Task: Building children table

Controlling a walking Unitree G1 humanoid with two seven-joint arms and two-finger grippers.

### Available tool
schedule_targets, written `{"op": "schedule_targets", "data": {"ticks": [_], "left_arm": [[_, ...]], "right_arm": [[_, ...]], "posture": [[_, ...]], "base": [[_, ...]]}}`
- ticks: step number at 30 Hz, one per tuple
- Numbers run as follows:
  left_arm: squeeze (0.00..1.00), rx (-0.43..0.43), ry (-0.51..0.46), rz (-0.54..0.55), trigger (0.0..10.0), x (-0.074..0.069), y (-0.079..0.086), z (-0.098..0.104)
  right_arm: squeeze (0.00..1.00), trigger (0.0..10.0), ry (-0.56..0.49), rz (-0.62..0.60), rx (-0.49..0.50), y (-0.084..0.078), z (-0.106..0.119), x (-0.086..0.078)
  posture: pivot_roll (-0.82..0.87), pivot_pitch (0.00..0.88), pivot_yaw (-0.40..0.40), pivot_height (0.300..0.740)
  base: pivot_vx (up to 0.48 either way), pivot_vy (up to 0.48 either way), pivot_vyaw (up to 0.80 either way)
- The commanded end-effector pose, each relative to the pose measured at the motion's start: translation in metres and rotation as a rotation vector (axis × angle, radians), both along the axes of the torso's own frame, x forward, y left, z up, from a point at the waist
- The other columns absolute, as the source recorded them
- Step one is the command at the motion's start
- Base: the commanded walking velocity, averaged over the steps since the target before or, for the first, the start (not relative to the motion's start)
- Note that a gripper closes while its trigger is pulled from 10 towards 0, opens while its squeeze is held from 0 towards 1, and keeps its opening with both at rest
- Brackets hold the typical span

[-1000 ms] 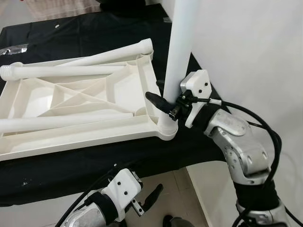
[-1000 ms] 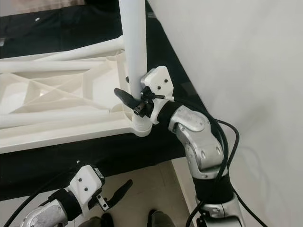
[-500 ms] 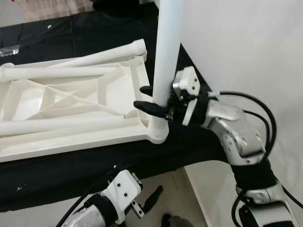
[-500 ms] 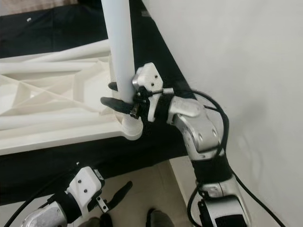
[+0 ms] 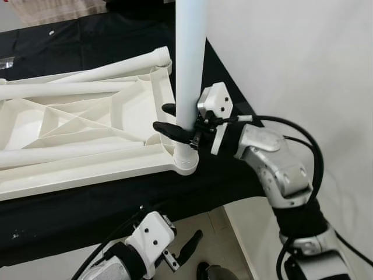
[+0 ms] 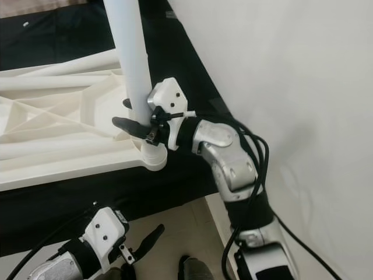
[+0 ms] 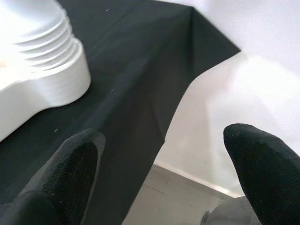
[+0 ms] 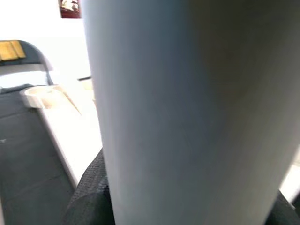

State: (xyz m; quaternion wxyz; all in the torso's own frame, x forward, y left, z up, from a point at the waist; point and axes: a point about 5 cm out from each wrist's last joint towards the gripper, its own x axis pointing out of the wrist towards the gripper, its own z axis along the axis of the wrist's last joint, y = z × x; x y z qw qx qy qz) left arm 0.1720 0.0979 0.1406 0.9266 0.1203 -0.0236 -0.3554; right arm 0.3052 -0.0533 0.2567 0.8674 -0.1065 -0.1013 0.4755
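A white plastic table top (image 5: 87, 125) lies upside down on a black-covered table (image 5: 87, 198). One white leg (image 5: 189, 70) stands upright in the corner socket (image 5: 186, 163) nearest me on the right. My right gripper (image 5: 161, 118) is shut on this leg just above the socket, one black finger on each side. In the right wrist view the leg (image 8: 187, 112) is right against the camera, with a finger (image 8: 89, 192) beside it. Three loose legs (image 5: 70, 88) lie across the table top. My left gripper (image 5: 183, 254) hangs open below the table's front edge; a threaded corner socket (image 7: 51, 70) lies ahead of it.
A white wall (image 5: 291, 58) rises close on the right, right beside the table's corner. Pale floor tiles (image 6: 192, 233) lie below the front edge, where the black cloth (image 7: 140, 84) hangs down.
The view has shifted. My right wrist has swung round the upright leg and its fingers now reach further past it. The left arm has stayed low.
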Motion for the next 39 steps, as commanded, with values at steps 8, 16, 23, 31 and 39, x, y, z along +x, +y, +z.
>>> {"op": "schedule_targets", "data": {"ticks": [8,16,23,31,39], "left_arm": [[0.0,0.003,0.016,-0.007,10.0,-0.004,-0.002,-0.002],[0.0,0.007,0.011,-0.005,10.0,-0.002,-0.002,-0.002],[0.0,0.01,0.008,-0.004,10.0,0.0,-0.001,-0.002],[0.0,0.011,0.006,-0.003,10.0,0.002,-0.001,-0.002],[0.0,-0.004,0.01,0.0,10.0,0.004,0.0,0.0]], "right_arm": [[0.0,10.0,0.37,-0.666,0.037,-0.025,-0.072,0.005],[0.0,10.0,0.386,-0.727,0.068,-0.02,-0.072,-0.002],[0.0,10.0,0.37,-0.715,0.088,-0.018,-0.066,-0.002],[0.0,10.0,0.337,-0.671,0.143,-0.017,-0.054,0.0],[0.0,10.0,0.33,-0.651,0.158,-0.018,-0.051,0.001]], "posture": [[0.0,0.303,-0.043,0.74],[0.0,0.298,-0.039,0.74],[0.0,0.294,-0.037,0.74],[-0.01,0.289,-0.035,0.74],[0.0,0.284,-0.033,0.74]], "base": [[0.0,0.0,0.0],[0.0,0.0,0.0],[0.0,0.0,0.0],[0.0,0.0,0.0],[0.0,0.0,0.0]]}}
